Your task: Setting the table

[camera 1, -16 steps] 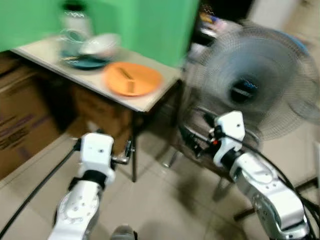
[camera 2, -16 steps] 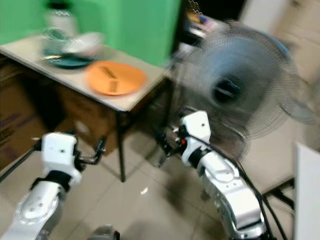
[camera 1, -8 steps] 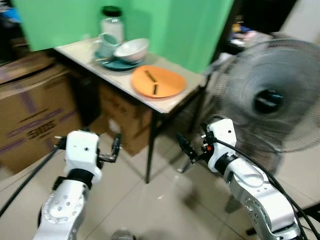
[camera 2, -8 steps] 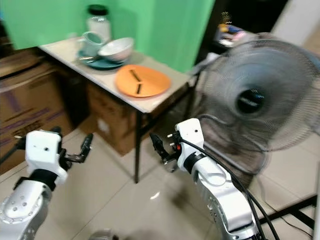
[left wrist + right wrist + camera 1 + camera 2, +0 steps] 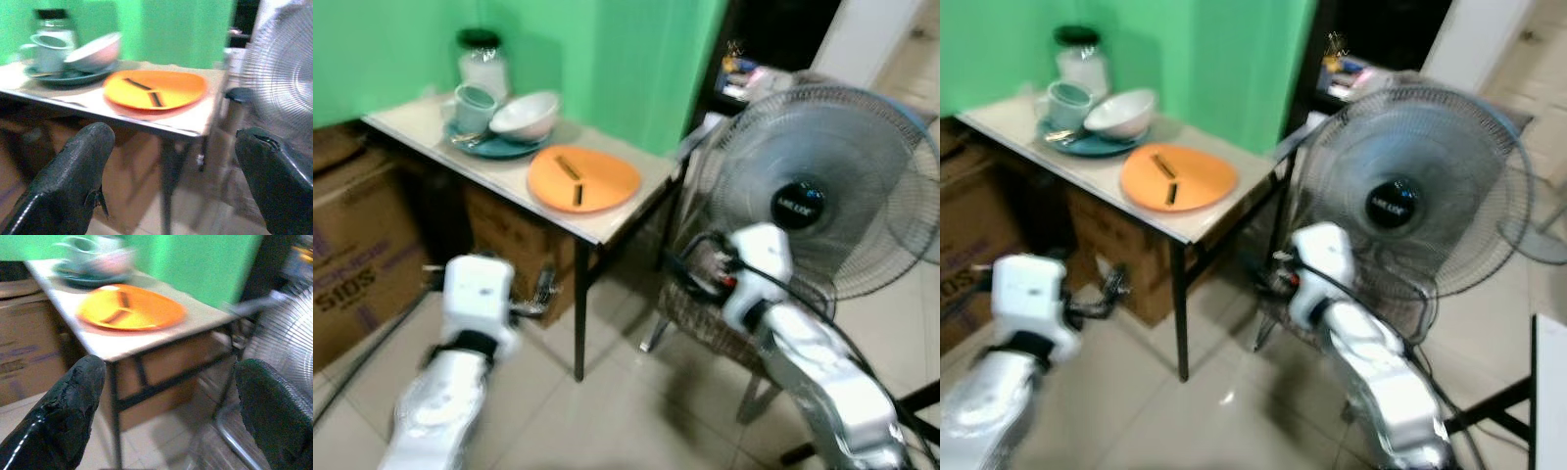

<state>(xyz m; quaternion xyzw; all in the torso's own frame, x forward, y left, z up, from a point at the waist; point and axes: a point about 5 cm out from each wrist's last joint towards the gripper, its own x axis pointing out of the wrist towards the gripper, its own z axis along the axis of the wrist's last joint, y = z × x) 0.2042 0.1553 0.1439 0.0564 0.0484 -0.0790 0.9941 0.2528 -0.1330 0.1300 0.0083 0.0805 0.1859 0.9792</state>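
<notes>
- Orange plate is lying flat near the table's front corner in the left eye view, ahead of and above the left gripper, whose finger spread I cannot tell here; two dark sticks are resting on the plate, long axes running roughly from the wall toward the robot.
- In the right eye view, the right gripper is hanging just beside the standing fan; I judge a reach from here is risking a knock against its grille.
- In the left wrist view, the fingers are spreading wide and holding nothing, with the plate ahead between them; the bowl and mug are sitting beyond it on a teal plate.
- In the right wrist view, the fingers are likewise standing wide apart and empty, above table height; lowering blind over the plate is, I judge, risking a strike on the rim and sliding the sticks off.
</notes>
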